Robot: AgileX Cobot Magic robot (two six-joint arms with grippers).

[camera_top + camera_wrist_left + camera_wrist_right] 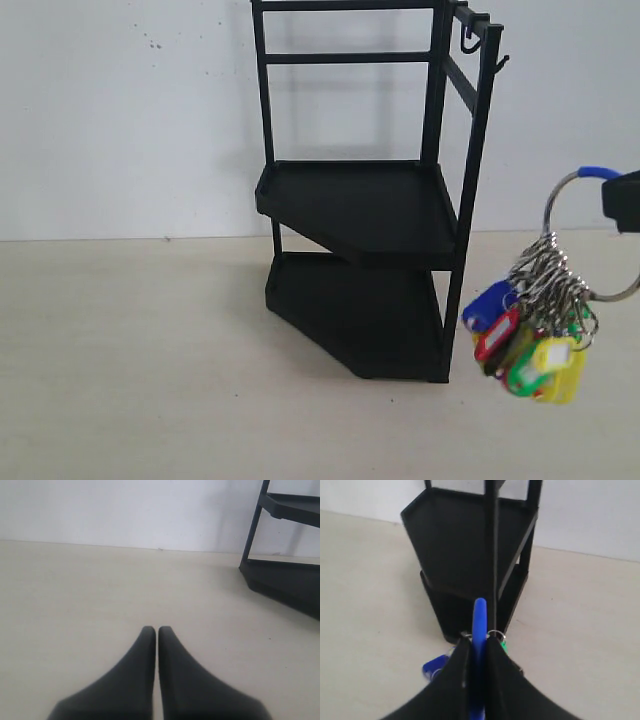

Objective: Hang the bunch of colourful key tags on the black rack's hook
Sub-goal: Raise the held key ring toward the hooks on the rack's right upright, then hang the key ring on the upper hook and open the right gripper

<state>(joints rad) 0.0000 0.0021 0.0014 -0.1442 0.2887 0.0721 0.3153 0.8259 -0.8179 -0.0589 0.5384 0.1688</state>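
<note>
The colourful key tag bunch (535,335) hangs in the air to the right of the black rack (365,215), about level with its lower tray. Its wire ring rises to a blue sleeve (598,172). My right gripper (612,195) is shut on that sleeve at the frame's right edge. In the right wrist view the sleeve (480,617) stands between the shut fingers of the right gripper (479,641), with a blue tag (434,666) below and the rack's corner post (493,555) just ahead. The hook (503,62) juts from the front corner post, well above the ring. My left gripper (153,630) is shut on nothing.
A like hook (466,42) hangs under the rack's top side rail. The rack stands on a pale tabletop (150,360) against a white wall (120,110). In the left wrist view the rack's lower tray (285,582) lies far to one side.
</note>
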